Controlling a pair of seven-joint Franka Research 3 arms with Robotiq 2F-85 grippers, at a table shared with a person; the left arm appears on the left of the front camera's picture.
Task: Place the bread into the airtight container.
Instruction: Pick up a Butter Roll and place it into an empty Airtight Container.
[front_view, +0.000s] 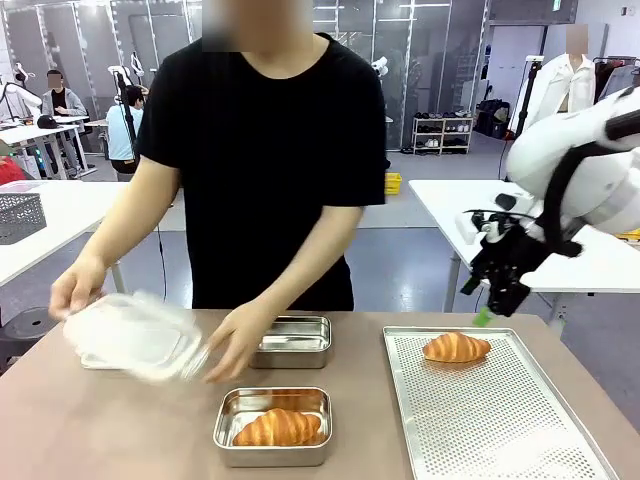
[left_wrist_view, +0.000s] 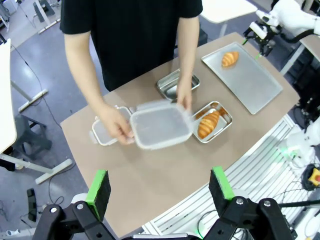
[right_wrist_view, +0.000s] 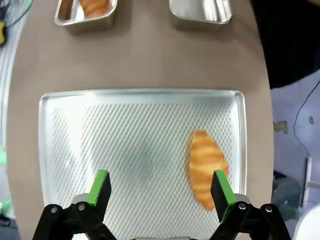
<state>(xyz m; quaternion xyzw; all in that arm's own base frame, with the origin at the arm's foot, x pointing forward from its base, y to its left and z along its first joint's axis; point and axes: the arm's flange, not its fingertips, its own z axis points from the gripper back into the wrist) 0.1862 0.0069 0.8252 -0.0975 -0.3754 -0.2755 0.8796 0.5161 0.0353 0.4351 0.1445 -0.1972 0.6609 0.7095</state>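
Observation:
One bread, a golden croissant (front_view: 456, 347), lies at the far end of the perforated metal tray (front_view: 500, 420). My right gripper (front_view: 496, 303) hangs open just above and to the right of it; in the right wrist view the croissant (right_wrist_view: 205, 167) lies on the tray beyond that gripper (right_wrist_view: 160, 186), nearer its right finger. Another croissant (front_view: 280, 428) sits in the near steel container (front_view: 225, 440). The far steel container (front_view: 293, 342) holds nothing. The person holds a clear plastic lid (front_view: 135, 335) at the left. High above the table, my left gripper (left_wrist_view: 159, 186) is open.
A second clear lid (left_wrist_view: 102, 134) lies on the table under the person's hand (left_wrist_view: 116, 131). The person's other hand (front_view: 232, 350) is in the air in front of the far steel container. Bare brown tabletop (front_view: 110, 430) lies at the near left. White tables stand behind the person.

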